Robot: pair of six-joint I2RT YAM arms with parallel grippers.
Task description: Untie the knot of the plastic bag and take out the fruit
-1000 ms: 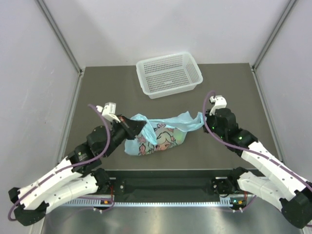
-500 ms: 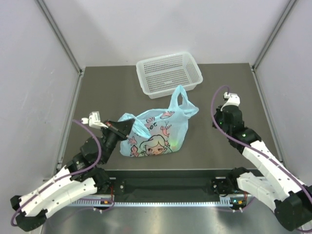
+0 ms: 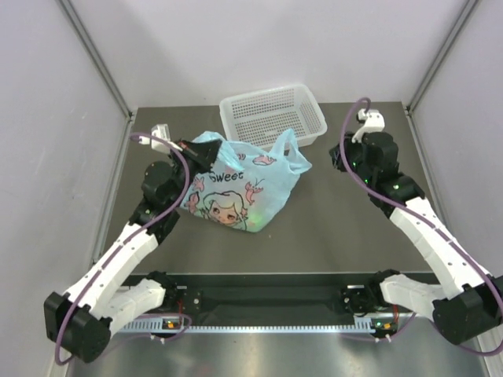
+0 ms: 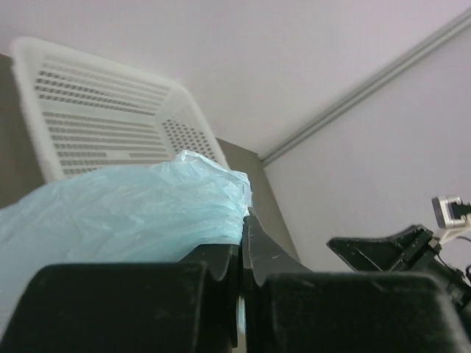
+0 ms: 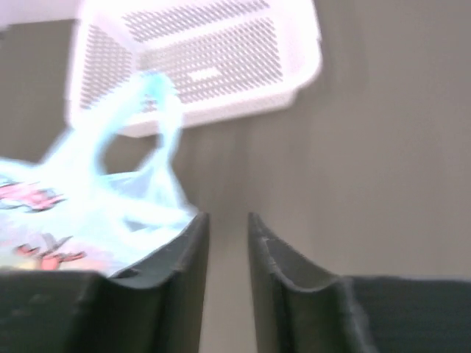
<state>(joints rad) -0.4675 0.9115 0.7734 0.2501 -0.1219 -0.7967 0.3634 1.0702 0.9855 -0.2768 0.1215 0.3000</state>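
Observation:
The light-blue plastic bag (image 3: 240, 188) with a cartoon print stands on the table in front of the basket. My left gripper (image 3: 206, 151) is shut on the bag's upper left edge and holds it up; the thin plastic (image 4: 125, 206) is pinched between the jaws of the left gripper (image 4: 243, 228). The bag's right loop handle (image 3: 291, 153) stands free, and no knot shows. The fruit is hidden inside; only faint green and red tints show through (image 3: 255, 214). My right gripper (image 3: 338, 161) is open and empty, right of the bag. In the right wrist view the gripper (image 5: 227, 220) has the handle (image 5: 158, 110) ahead on its left.
A white perforated basket (image 3: 273, 118) stands at the back middle, just behind the bag; it also shows in the left wrist view (image 4: 96, 125) and the right wrist view (image 5: 199, 66). Grey walls close the table on three sides.
My left gripper has carried the bag's left edge up and away toward the basket, dragging the bag with it. My right gripper has let go of the right handle and moved up and toward the back.

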